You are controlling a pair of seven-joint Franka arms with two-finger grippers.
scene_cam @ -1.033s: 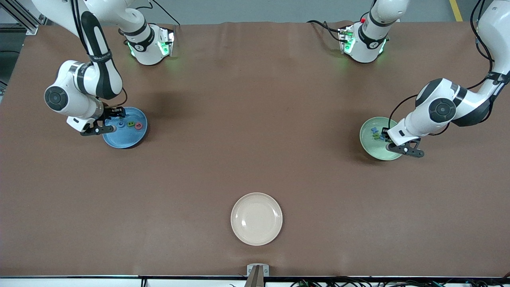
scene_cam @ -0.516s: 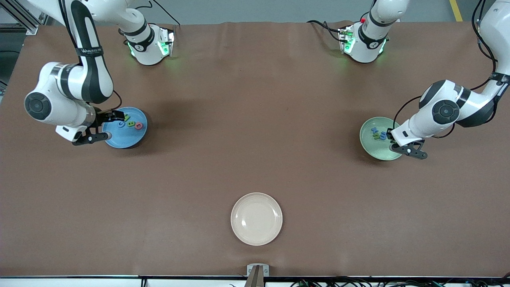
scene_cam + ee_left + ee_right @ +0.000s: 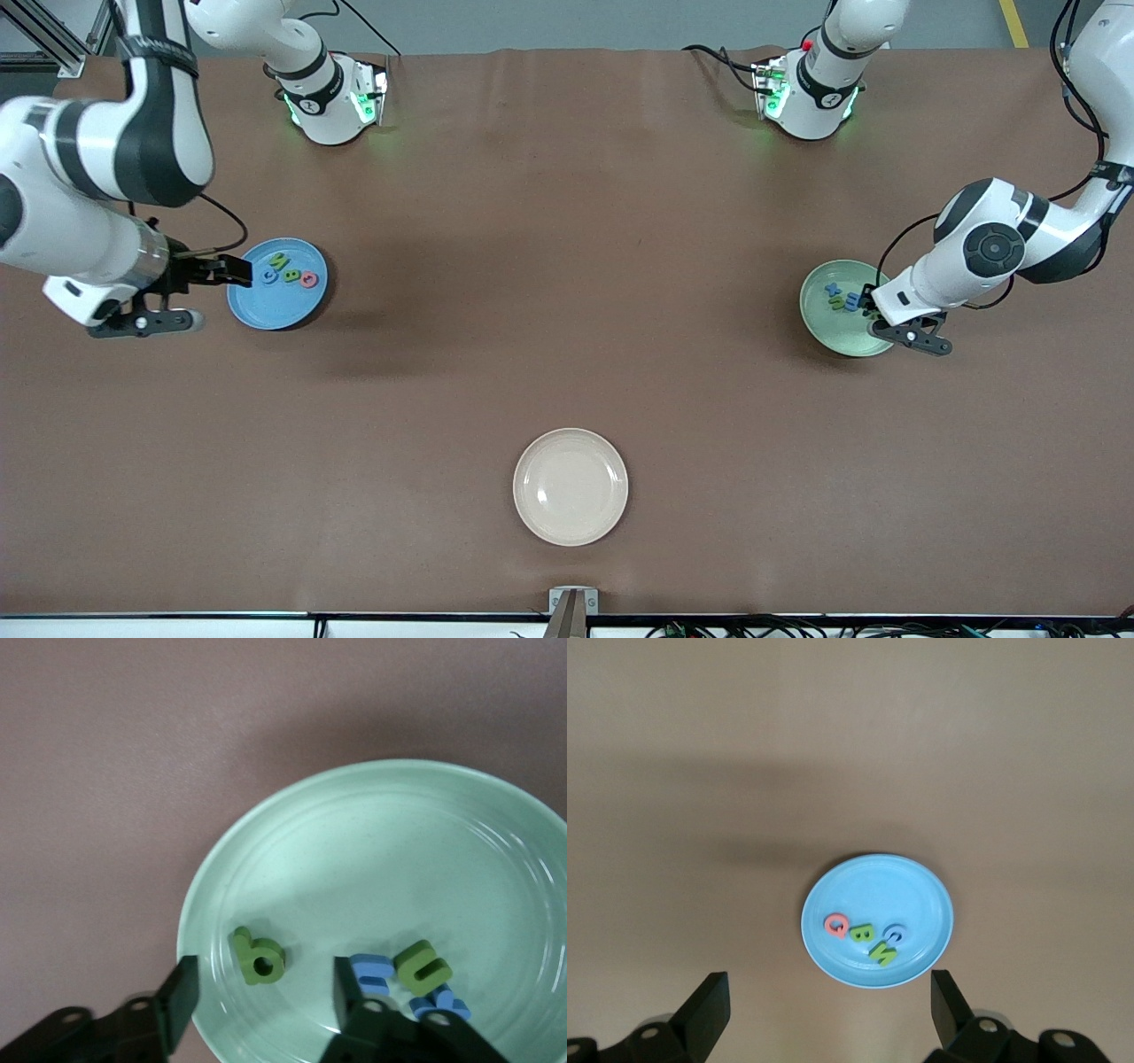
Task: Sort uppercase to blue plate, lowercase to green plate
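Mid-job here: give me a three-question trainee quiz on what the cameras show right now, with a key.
1. True or false: the cream plate holds foam letters.
2. Multiple choice: the pinkish-red Q lies on A) the green plate, B) the blue plate, C) the bare table.
3. Short answer: how do the jaws of the left gripper stand, and what lies between them in the left wrist view?

Key:
1. False; it shows no letters.
2. B; it lies with the green B, green N and blue C.
3. Open and holding nothing, low over the green plate; the green b lies on the plate between them. The right gripper is also open, high above the table near the blue plate.
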